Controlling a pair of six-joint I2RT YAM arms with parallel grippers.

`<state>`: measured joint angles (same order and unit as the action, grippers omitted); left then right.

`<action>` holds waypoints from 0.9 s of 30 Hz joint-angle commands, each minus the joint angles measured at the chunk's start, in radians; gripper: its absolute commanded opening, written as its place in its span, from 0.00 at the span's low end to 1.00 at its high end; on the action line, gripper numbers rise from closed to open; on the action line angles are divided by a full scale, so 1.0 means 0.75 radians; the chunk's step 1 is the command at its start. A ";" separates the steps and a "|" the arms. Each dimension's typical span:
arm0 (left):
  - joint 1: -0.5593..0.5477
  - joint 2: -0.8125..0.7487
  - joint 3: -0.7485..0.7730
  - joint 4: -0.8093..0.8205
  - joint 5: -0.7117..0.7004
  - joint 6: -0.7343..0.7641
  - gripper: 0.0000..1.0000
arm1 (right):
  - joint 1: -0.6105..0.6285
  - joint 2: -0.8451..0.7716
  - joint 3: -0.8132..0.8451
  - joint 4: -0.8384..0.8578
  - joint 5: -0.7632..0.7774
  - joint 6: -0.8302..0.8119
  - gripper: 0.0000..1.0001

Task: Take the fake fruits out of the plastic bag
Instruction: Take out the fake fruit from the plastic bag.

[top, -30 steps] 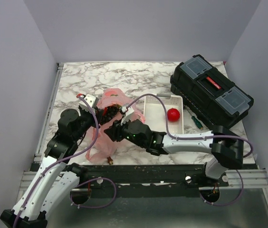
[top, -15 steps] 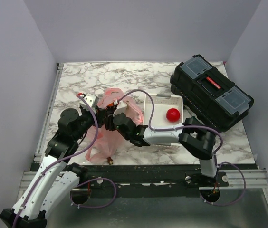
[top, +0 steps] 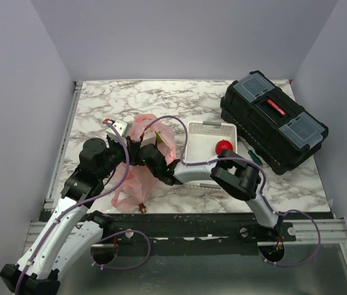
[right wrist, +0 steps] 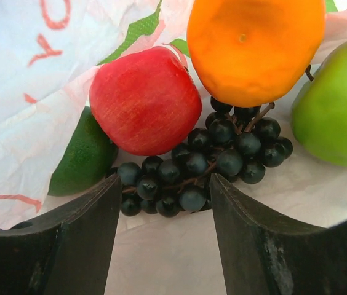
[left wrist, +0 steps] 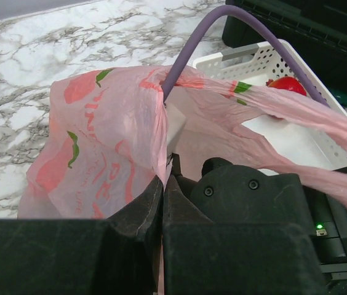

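Right wrist: right gripper (right wrist: 164,184), wide open, is straddling black plastic grape bunch (right wrist: 204,163); closing centred looks best.
Left gripper (left wrist: 163,184): is pinching pink plastic bag (left wrist: 99,135) rim.

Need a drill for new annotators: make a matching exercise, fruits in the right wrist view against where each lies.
Right wrist view, inside the plastic bag.

Things:
1 orange
2 grape bunch
3 dark green fruit
4 light green fruit

Places:
A at the right edge
B low left, partly behind the red apple
C top middle
D centre, ahead of the gap between the right fingers

Pairs: 1-C; 2-D; 3-B; 4-A
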<state>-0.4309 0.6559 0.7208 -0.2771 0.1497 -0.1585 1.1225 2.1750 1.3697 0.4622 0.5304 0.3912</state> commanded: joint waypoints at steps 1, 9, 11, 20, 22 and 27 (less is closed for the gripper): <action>-0.013 0.003 0.021 0.021 -0.010 -0.014 0.00 | -0.020 0.087 0.064 0.012 0.022 -0.085 0.65; -0.017 0.020 0.027 0.016 -0.009 -0.020 0.00 | -0.044 0.231 0.177 -0.033 -0.011 -0.135 0.73; -0.017 0.025 0.028 0.015 -0.011 -0.020 0.00 | -0.048 0.269 0.203 -0.048 -0.018 -0.144 0.72; -0.018 0.022 0.029 0.009 -0.025 -0.020 0.00 | -0.058 0.375 0.301 -0.153 -0.083 -0.168 0.38; -0.018 0.023 0.029 0.008 -0.029 -0.018 0.00 | -0.057 0.362 0.302 -0.176 -0.090 -0.169 0.29; -0.019 0.025 0.029 0.005 -0.049 -0.014 0.00 | -0.058 0.268 0.285 -0.207 -0.102 -0.160 0.08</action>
<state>-0.4343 0.6792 0.7216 -0.2783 0.1341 -0.1650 1.0851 2.3913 1.6028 0.4473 0.4873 0.2745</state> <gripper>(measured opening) 0.002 0.150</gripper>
